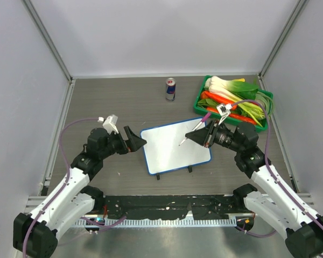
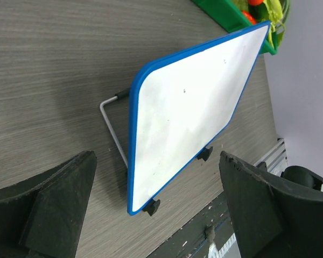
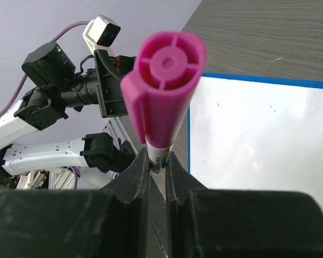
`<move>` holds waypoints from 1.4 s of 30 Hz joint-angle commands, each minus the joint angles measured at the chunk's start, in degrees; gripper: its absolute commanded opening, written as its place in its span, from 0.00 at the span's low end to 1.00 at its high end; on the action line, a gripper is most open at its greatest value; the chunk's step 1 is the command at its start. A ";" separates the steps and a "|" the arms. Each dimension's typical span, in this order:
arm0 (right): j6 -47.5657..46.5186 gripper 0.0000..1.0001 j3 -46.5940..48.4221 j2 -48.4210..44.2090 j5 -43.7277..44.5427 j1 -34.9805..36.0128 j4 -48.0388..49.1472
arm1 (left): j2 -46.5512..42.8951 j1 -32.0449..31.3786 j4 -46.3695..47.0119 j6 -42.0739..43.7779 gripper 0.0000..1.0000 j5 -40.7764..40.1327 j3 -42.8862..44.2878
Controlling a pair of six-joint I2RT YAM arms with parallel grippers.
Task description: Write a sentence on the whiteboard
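Left gripper (image 1: 137, 141): fingers (image 2: 59, 204) spread wide, nothing between them. It sits well above the table (image 1: 124, 102), just left of the whiteboard's left edge and pointing at it.

Right gripper (image 3: 157, 172): pressed together on a marker (image 3: 164, 86), pinching the barrel below its magenta cap end. The marker is slanted, cap end up and to the far right, tip down and to the left over the right-centre of the board. Can't tell whether the tip touches the surface.

Whiteboard (image 1: 167, 145): mid-table between the two grippers, blue rim, rotated slightly. It's tilted, propped on a grey wire stand (image 2: 110, 123), with two black feet (image 2: 151, 206) along its near edge. The face is white with a few small dark specks.

Far side: a blue and silver can (image 1: 170, 89) stands upright, well apart from the board. To the right of it a green tray (image 1: 200, 92) holds vegetables (image 1: 231, 97), white-green stalks and orange ones, close behind the right wrist.
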 commanded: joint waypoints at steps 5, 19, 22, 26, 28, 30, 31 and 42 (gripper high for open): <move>-2.13 0.01 1.06 1.14 2.04 -0.07 0.82 | -2.32 0.35 1.46 4.28 1.00 0.87 1.04; -3.09 0.01 2.29 1.23 5.20 -0.07 -0.58 | -4.87 0.35 3.13 4.55 1.00 2.72 -2.47; -3.18 0.01 2.03 1.84 5.20 -0.07 0.12 | -5.22 0.26 3.22 4.46 1.00 2.81 -2.74; -3.18 0.01 2.29 2.29 5.20 -0.07 0.38 | -4.69 0.44 3.22 4.99 1.00 3.15 -2.74; -3.09 0.01 2.12 1.94 5.46 0.02 0.56 | -4.43 0.35 2.08 5.34 1.00 3.33 -2.04; -3.27 0.01 2.03 1.94 5.64 -0.07 1.17 | -4.17 0.35 1.37 5.52 0.99 3.60 -1.77; -3.36 0.01 2.12 1.94 5.55 -0.15 0.82 | -4.25 0.35 1.55 5.43 0.99 3.68 -1.86; -4.06 0.01 1.68 1.85 5.72 -0.07 0.03 | -4.17 0.27 5.16 3.32 0.99 4.83 -4.50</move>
